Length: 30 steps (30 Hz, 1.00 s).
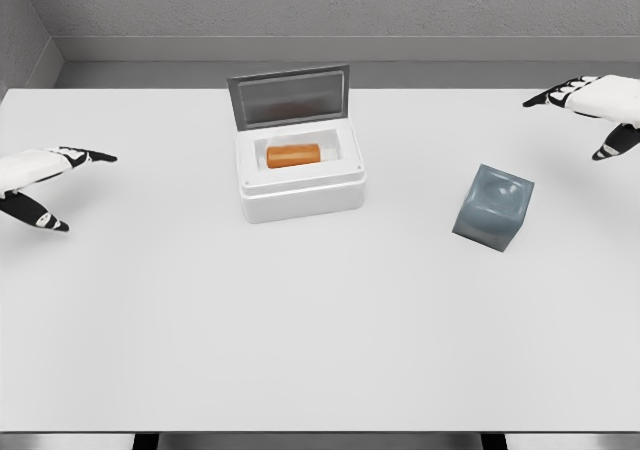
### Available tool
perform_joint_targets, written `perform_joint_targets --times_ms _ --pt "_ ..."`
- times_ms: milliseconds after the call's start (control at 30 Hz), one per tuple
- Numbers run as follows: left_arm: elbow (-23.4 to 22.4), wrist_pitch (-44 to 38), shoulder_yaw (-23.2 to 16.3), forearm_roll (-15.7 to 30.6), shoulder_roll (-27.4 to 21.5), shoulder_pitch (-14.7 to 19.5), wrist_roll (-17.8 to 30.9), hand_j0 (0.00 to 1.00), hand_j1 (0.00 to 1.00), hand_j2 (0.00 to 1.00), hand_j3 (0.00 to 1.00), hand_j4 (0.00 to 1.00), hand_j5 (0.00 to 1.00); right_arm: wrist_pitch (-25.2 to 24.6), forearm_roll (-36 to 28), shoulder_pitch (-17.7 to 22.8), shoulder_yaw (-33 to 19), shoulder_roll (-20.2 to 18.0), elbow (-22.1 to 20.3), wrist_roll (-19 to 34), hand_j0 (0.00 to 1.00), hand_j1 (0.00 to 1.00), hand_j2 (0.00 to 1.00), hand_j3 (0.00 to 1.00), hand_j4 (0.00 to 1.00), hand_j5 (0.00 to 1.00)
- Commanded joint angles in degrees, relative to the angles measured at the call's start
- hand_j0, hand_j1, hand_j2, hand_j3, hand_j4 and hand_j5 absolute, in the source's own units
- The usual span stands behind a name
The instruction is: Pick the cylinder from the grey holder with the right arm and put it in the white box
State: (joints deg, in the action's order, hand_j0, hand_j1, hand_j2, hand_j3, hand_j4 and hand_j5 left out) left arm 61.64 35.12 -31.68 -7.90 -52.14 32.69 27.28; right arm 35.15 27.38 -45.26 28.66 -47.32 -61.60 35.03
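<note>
Since the orange cylinder [292,156] already lies on its side inside the white box [300,192], the placing step looks finished, and what remains is, by my judgement, only to hold the arms clear. The white counter [300,350] carries everything, and the white box serves here as the landmark. It sits toward the far middle of the counter, its grey lid [291,96] standing open and upright at its back edge. To the right of the box and a little nearer the camera, well apart from it, rests the grey holder [492,207], a squat block turned slightly askew; the round hollow in its top is bare. Far right of the box, beyond the holder and near the picture's edge, the right hand [592,105] hovers with fingers spread and relaxed, gripping nothing. Far left of the box, the left hand [42,178] shows likewise at the picture's edge, fingers loose and extended, also carrying nothing. No brand, label or writing can be read on the box, the holder, the cylinder or the hands.
</note>
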Motion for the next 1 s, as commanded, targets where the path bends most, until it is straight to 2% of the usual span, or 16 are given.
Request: perform_joint_targets --times_ms 0,67,100,133,233,300,400,567,633,700,767,967 --pt "-0.2 -0.1 0.0 1.5 1.2 0.3 -0.4 1.0 1.0 1.0 1.0 1.0 1.0 -0.2 -0.3 0.0 -0.1 0.6 -0.2 0.0 1.0 1.0 1.0 1.0 1.0 1.0" --pt "-0.9 -0.1 0.0 12.3 2.0 1.9 -0.5 1.0 1.0 1.0 1.0 1.0 1.0 -0.2 -0.3 -0.2 0.0 2.3 -0.5 0.0 1.0 1.0 1.0 1.0 1.0 1.0" --pt "-1.7 -0.1 0.0 16.0 3.2 3.0 -0.5 1.0 1.0 1.0 1.0 1.0 1.0 -0.2 -0.3 -0.4 0.0 2.3 -0.7 0.0 1.0 1.0 1.0 1.0 1.0 1.0" --pt "-2.7 -0.1 0.0 17.2 4.5 3.6 -0.5 1.0 1.0 1.0 1.0 1.0 1.0 -0.2 -0.3 -0.5 -0.1 2.4 -0.9 0.0 1.0 1.0 1.0 1.0 1.0 1.0" --pt "-7.3 -0.1 0.0 16.3 12.8 7.9 -0.2 1.0 1.0 1.0 1.0 1.0 1.0 -0.2 -1.6 -0.9 -0.1 2.7 -1.0 0.0 1.0 1.0 1.0 1.0 1.0 1.0" --pt "-8.0 -0.1 0.0 15.6 16.8 9.1 -0.2 1.0 1.0 1.0 1.0 1.0 1.0 -0.2 -1.8 -1.0 0.0 2.8 -0.9 0.0 1.0 1.0 1.0 1.0 1.0 1.0" --pt "-13.8 -0.1 0.0 12.6 23.3 11.6 0.0 1.0 1.0 1.0 1.0 1.0 1.0 -0.2 -1.9 -1.0 -0.1 2.8 -1.0 0.0 1.0 1.0 1.0 1.0 1.0 1.0" --pt "-17.3 -0.1 0.0 13.3 26.7 12.0 -0.3 1.0 1.0 1.0 1.0 1.0 1.0 -0.2 -1.9 -0.8 0.0 2.8 -1.4 0.0 1.0 1.0 1.0 1.0 1.0 1.0" --pt "-17.3 -0.1 0.8 13.6 26.8 12.0 -0.5 1.0 1.0 1.0 1.0 1.0 1.0 -0.2 -1.9 -0.9 0.0 2.8 -1.5 0.0 1.0 1.0 1.0 1.0 1.0 1.0" --pt "-18.1 -0.1 0.9 18.9 27.7 12.3 -0.9 1.0 1.0 1.0 1.0 1.0 1.0 -0.2 -1.9 -0.7 0.1 2.8 -1.5 0.0 1.0 1.0 1.0 1.0 1.0 1.0" --pt "-18.3 -0.1 2.1 19.1 28.2 12.7 -3.4 1.0 1.0 1.0 1.0 1.0 1.0 -0.2 -1.8 -0.8 0.1 2.8 -1.7 0.0 1.0 1.0 1.0 1.0 1.0 1.0" --pt "-18.8 -0.1 1.9 18.0 31.2 12.8 -2.9 1.0 1.0 1.0 1.0 1.0 1.0 -0.2 -1.9 -0.7 0.1 2.9 -1.7 0.0 1.0 1.0 1.0 1.0 1.0 1.0"
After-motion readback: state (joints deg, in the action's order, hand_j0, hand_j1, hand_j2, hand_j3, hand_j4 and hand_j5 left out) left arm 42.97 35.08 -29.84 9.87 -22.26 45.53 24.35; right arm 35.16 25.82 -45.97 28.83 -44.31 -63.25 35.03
